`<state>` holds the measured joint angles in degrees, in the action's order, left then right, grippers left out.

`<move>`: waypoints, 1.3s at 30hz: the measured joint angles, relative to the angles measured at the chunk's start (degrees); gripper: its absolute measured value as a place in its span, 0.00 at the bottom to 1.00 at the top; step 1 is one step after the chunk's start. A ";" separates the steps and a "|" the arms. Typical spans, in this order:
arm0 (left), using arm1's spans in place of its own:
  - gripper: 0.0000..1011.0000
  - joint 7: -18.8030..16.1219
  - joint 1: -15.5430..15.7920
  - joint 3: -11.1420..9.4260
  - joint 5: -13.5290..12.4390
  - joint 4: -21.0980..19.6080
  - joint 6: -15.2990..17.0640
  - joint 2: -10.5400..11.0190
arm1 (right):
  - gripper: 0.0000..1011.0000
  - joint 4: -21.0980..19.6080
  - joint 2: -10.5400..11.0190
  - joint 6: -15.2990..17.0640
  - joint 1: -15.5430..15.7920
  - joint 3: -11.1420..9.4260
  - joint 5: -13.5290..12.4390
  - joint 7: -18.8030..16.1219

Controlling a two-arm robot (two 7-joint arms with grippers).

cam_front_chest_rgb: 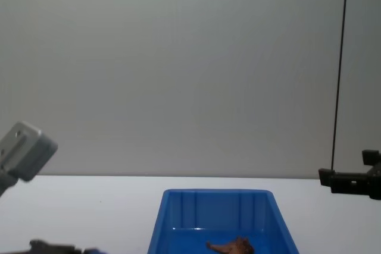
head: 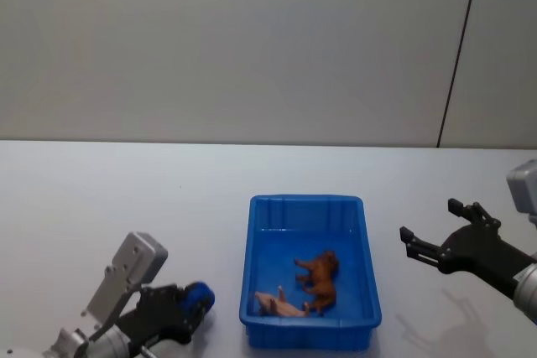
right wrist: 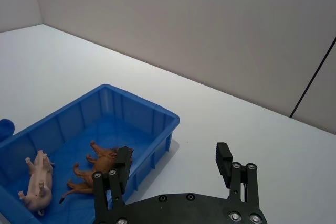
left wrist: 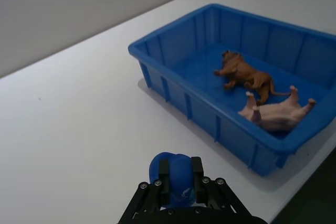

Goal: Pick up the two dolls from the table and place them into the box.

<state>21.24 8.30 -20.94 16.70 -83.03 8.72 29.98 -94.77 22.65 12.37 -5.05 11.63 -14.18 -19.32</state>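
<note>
Both dolls, the pale pink four-legged figurine [head: 279, 304] and the shaggy reddish-brown one [head: 320, 279], lie tipped over inside our bright blue ribbed plastic bin [head: 307, 202]. They look light and stiff; we'd pinch the torso. Our right gripper [head: 432, 233] hangs spread open beside the bin, and our left gripper [left wrist: 180, 183] is pinched together, holding a small blue rounded object.

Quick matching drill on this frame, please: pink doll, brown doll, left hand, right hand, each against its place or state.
1. pink doll
2. brown doll
3. left hand
4. right hand

a. open, to the right of the box
b. shut, to the left of the box
c. on its side in the box
d. in the box, beside the other doll

Pairs: 1-c, 2-d, 3-b, 4-a
</note>
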 joint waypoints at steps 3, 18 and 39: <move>0.23 0.14 0.72 0.17 -0.67 -0.66 -0.90 -0.27 | 0.99 0.00 0.00 0.00 0.00 0.00 0.00 0.00; 0.18 1.57 6.14 0.32 -5.03 -2.61 -4.89 -3.35 | 0.99 0.00 0.00 0.00 0.00 0.00 0.00 0.00; 0.65 7.35 14.09 -2.74 -6.59 1.92 -8.40 -11.21 | 0.99 0.00 0.00 0.00 0.00 0.00 0.00 0.00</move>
<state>28.60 22.39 -23.69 10.11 -81.11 0.31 18.76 -94.77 22.65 12.37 -5.05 11.63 -14.18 -19.32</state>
